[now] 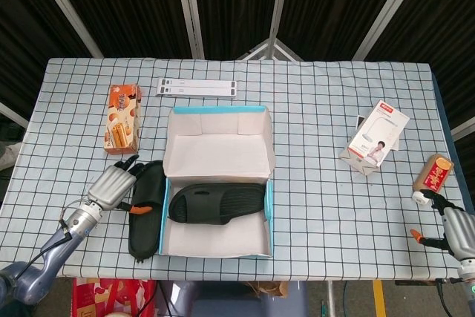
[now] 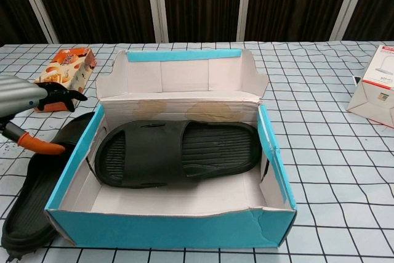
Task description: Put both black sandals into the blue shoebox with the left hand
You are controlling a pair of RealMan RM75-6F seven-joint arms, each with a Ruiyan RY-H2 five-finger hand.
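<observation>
Open blue cardboard shoebox [image 1: 217, 183] sitting mid-tabletop [image 1: 312, 109] on the black-and-white checked cloth, lid flap folded back. One black rubber sandal [image 1: 217, 203] already lying flat inside it, sole down, lengthwise across the box floor. Second black rubber sandal [image 1: 145, 209] still out on the cloth, right up against the box's left wall, toe end towards the back edge.

Left robot hand [image 1: 116, 184] poised over the far end of that outside sandal, silver back up, dark fingers spread and pointing at the box, orange-tipped thumb [image 2: 40, 145] sticking out below. Nothing in it, looks released; can't tell if the fingertips actually touch the sandal. Right robot hand [image 1: 453, 228] down at the right front corner of the tabletop, fingers apart, holding nothing.

Other stuff around: orange biscuit box [image 1: 123, 118] behind the left hand, white flat strip-shaped package [image 1: 197, 87] further back, white product box [image 1: 378, 137] on the right, small orange-and-red bottle [image 1: 433, 174] near the right edge.
</observation>
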